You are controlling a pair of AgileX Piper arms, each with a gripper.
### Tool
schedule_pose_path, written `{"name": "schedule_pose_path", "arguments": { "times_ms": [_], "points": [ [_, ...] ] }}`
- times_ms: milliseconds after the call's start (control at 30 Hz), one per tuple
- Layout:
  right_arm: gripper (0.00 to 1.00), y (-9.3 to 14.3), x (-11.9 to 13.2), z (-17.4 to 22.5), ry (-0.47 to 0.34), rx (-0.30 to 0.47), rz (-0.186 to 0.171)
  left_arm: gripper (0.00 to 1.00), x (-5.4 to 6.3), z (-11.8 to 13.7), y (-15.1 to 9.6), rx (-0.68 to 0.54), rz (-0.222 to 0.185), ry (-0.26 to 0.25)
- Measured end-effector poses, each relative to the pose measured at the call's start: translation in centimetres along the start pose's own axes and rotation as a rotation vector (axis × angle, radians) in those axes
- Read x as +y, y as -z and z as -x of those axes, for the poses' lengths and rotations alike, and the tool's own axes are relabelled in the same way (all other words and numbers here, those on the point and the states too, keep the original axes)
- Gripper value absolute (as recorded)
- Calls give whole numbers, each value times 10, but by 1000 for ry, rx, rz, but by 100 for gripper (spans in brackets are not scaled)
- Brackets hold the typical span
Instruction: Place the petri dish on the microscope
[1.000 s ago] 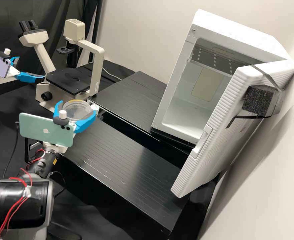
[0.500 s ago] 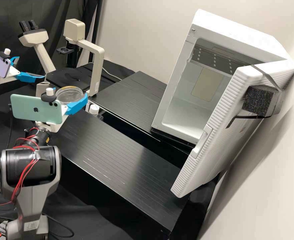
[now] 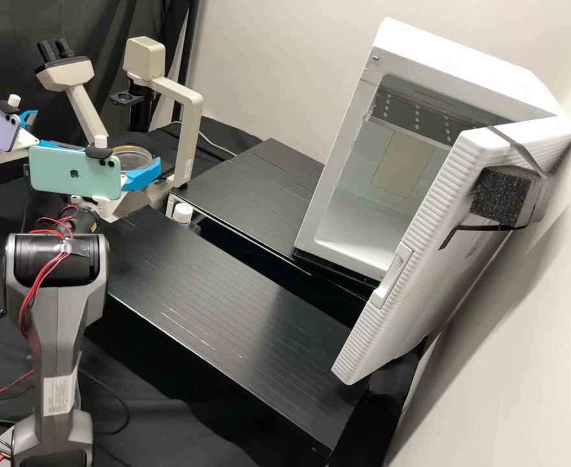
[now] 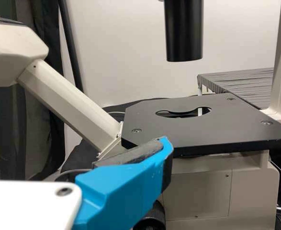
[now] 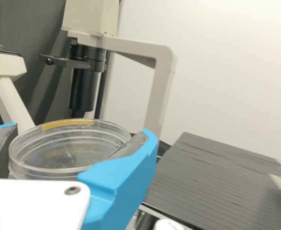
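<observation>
Blue two-fingered right gripper [image 3: 135, 154] holds one petri dish [image 5: 69, 149].

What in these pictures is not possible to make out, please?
- Underside of the petri dish: right wrist view, behind the right tool.
- Much of the black stage: high view, behind dish, right tool and green phone.
- Microscope knob: left wrist view, cut by the edge.
</observation>
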Motion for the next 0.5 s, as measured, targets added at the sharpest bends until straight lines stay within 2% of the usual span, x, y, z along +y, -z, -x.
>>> {"name": "schedule_pose_path", "arguments": {
  "times_ms": [200,500],
  "points": [
    [0,-5,-7,-22,24,4,-15,100,0,0,0,0,0,0],
    [0,-5,-16,-53,20,20,-1,100,0,0,0,0,0,0]
  ]
}}
